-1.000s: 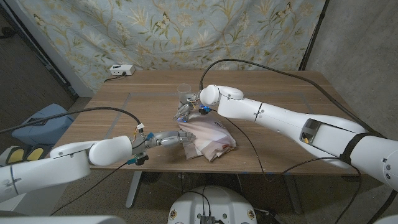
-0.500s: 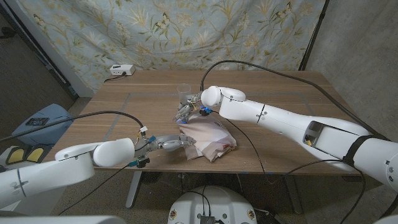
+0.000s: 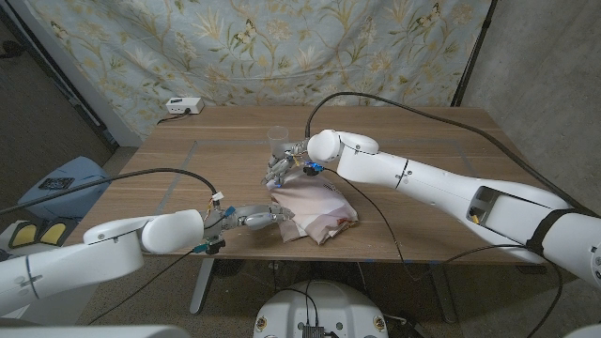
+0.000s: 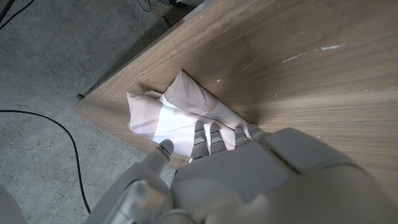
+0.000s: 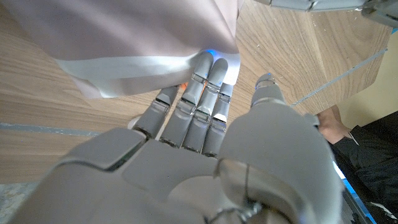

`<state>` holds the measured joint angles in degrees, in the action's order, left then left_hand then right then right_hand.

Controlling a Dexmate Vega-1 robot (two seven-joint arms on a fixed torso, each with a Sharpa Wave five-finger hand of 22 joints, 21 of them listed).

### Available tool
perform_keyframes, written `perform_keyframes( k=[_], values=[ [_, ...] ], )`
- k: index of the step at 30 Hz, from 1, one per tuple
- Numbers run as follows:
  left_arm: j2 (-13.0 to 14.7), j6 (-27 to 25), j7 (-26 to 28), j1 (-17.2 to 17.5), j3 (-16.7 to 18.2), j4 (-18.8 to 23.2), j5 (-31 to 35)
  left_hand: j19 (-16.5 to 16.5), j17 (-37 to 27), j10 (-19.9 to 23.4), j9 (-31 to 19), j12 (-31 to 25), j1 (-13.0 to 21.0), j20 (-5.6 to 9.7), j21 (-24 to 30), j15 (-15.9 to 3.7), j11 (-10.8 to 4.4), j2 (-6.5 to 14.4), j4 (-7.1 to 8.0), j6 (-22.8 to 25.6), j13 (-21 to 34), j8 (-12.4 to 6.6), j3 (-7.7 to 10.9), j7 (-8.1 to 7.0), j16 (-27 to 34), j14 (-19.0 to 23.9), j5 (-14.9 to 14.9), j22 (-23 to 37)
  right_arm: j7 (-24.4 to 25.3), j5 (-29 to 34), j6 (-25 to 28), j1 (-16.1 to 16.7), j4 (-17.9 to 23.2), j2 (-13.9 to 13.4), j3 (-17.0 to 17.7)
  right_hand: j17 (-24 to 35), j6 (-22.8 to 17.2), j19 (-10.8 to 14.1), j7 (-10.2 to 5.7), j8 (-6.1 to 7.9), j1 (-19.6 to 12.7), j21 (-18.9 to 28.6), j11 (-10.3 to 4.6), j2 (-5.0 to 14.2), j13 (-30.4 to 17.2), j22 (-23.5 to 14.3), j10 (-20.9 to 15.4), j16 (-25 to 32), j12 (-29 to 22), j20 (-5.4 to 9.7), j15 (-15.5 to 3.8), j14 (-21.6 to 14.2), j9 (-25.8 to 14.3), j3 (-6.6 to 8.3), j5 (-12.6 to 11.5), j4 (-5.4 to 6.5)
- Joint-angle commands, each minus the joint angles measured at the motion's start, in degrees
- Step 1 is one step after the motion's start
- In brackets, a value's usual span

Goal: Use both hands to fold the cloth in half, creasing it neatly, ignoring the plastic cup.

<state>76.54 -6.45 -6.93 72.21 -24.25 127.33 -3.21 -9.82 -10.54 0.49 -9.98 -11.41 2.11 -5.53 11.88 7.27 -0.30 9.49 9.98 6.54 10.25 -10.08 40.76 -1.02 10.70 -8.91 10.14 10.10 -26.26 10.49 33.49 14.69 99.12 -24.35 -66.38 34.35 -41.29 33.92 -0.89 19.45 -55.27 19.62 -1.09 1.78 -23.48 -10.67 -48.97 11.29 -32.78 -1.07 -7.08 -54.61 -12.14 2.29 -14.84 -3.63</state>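
Behind the cloth [image 3: 315, 208], which the right hand's fingers [image 3: 278, 176] grip, apparently, stands a plastic cup [image 3: 277, 141].

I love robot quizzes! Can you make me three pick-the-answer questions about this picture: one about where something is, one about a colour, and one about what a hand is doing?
1. Where does the plastic cup stand?
A. Behind the cloth, farther up the table
B. On top of the cloth
C. On the floor

2. What colour is the cloth?
A. Dark green
B. Pale pink and white
C. Black

3. What is the left hand doing?
A. Lifting the cup
B. Touching the cloth's near-left edge with its fingers
C. Hanging high above the table

Answers:
1. A, the clear cup stands on the table beyond the cloth, near the right hand.
2. B, both wrist views show pale pink fabric with white bands.
3. B, its fingertips reach the cloth near the table's front edge.
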Motion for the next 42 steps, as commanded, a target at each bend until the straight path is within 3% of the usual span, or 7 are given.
perform_keyframes(
  k=[1, 11, 18, 30, 32, 39, 42],
  values=[
    [-0.4, 0.4, 0.3, 0.2, 0.5, -0.2, -0.2, -2.6, -0.1, 0.3, -0.2, 0.0, -0.6, -0.49, 0.0, 0.15, 0.06, 0.1, 0.32, 0.1, 0.2, -0.3, 0.16, -0.08, 0.2, 0.1, 0.1, 0.2, -1.1, -1.3, -1.9, 0.2, 1.5, -1.3, 1.6, -1.0, 1.3, -0.3, -0.61, -1.1, -0.2, -0.5, 0.73, 0.15, 0.5, -0.2, 1.9, -0.5, 1.3, -0.59, 0.24, 1.3, -0.1, -0.32, -0.4, -0.18],
    [-2.9, -0.7, -2.3, -2.6, -0.8, -0.8, 0.8, -2.6, 0.0, 0.3, -0.2, 0.0, -0.5, -0.45, 0.0, 0.09, -0.04, 0.2, 0.15, 0.2, 0.2, -0.37, 0.33, -0.13, 0.1, 0.1, 0.2, 0.2, -2.1, -2.2, -3.5, -0.6, 0.8, -1.6, 3.0, -2.9, 3.0, -0.8, -2.12, -2.59, -0.2, -1.0, 1.93, -0.22, 1.5, -0.2, 4.6, -0.9, 3.5, -1.57, 1.99, 3.8, -0.1, -0.76, -0.6, -0.41],
    [-4.0, -1.4, -3.7, -4.2, -1.3, -1.4, 1.1, -2.7, 0.1, 0.3, -0.2, 0.0, -0.5, -0.44, 0.0, 0.12, -0.09, 0.1, 0.03, 0.3, 0.2, -0.4, 0.43, -0.17, 0.1, 0.1, 0.2, 0.2, -2.3, -2.6, -4.2, -1.0, 0.8, -2.0, 4.0, -3.5, 2.8, -1.0, -2.36, -2.92, -0.5, -1.3, 2.2, -0.02, 1.7, -0.2, 4.9, -0.5, 3.9, -2.04, 2.0, 4.4, -0.1, -0.77, -0.8, -0.58],
    [-5.8, -2.2, -5.4, -6.6, -2.3, -2.2, 1.8, -2.6, 0.2, 0.4, -0.2, 0.0, -0.5, -0.44, 0.0, 0.06, -0.16, 0.1, -0.08, 0.4, 0.2, -0.4, 0.56, -0.24, 0.0, 0.2, 0.2, 0.2, -2.4, -2.8, -3.6, -0.4, 5.1, -5.9, 6.5, -4.5, 1.9, -0.7, -1.99, -3.13, -0.7, -1.4, 2.36, 0.06, 1.6, -0.3, 5.0, -0.1, 4.4, -2.41, 2.38, 4.8, -0.2, -0.98, -1.0, -0.76],
    [-6.1, -2.7, -5.3, -6.8, -2.4, -2.0, 1.9, -2.6, 0.2, 0.4, -0.2, 0.0, -0.5, -0.45, 0.0, 0.07, -0.25, 0.1, -0.13, 0.4, 0.2, -0.4, 0.6, -0.23, 0.0, 0.2, 0.2, 0.2, -2.7, -2.6, -3.8, -0.4, 5.8, -6.6, 6.8, -4.6, 1.6, -0.7, -2.09, -3.17, -0.8, -1.5, 2.85, 0.07, 1.8, -0.3, 6.5, -0.2, 5.2, -2.45, 2.58, 5.5, -0.2, -1.03, -1.1, -0.82],
    [-7.0, -4.9, -4.9, -7.2, -3.0, -1.0, 2.7, -2.7, 0.3, 0.5, -0.2, -0.1, -0.4, -0.45, -0.1, 0.04, -0.18, 0.0, -0.23, 0.4, 0.2, -0.4, 0.71, -0.28, 0.0, 0.3, 0.3, 0.2, -2.7, -1.5, -5.4, 0.7, 6.8, -9.3, 7.6, -4.8, 1.6, -1.8, -2.09, -3.51, -0.2, -2.1, 1.56, 0.22, 2.4, -0.2, 8.2, -0.2, 6.7, -2.6, 2.57, 7.4, -0.2, -1.42, -1.1, -0.55],
    [-7.5, -4.8, -5.4, -7.9, -3.5, -1.1, 3.1, -2.6, 0.3, 0.6, -0.2, -0.1, -0.4, -0.45, -0.1, 0.06, -0.18, 0.1, -0.28, 0.4, 0.2, -0.4, 0.77, -0.39, 0.0, 0.3, 0.3, 0.2, -2.8, -0.7, -5.8, 1.2, 7.1, -10.3, 7.8, -5.0, 1.4, -1.7, -2.36, -3.61, 1.2, -2.2, 1.11, 0.56, 2.7, -0.2, 8.5, -0.1, 7.2, -2.77, 2.68, 7.8, -0.2, -1.84, -1.1, 0.25]
  ],
)
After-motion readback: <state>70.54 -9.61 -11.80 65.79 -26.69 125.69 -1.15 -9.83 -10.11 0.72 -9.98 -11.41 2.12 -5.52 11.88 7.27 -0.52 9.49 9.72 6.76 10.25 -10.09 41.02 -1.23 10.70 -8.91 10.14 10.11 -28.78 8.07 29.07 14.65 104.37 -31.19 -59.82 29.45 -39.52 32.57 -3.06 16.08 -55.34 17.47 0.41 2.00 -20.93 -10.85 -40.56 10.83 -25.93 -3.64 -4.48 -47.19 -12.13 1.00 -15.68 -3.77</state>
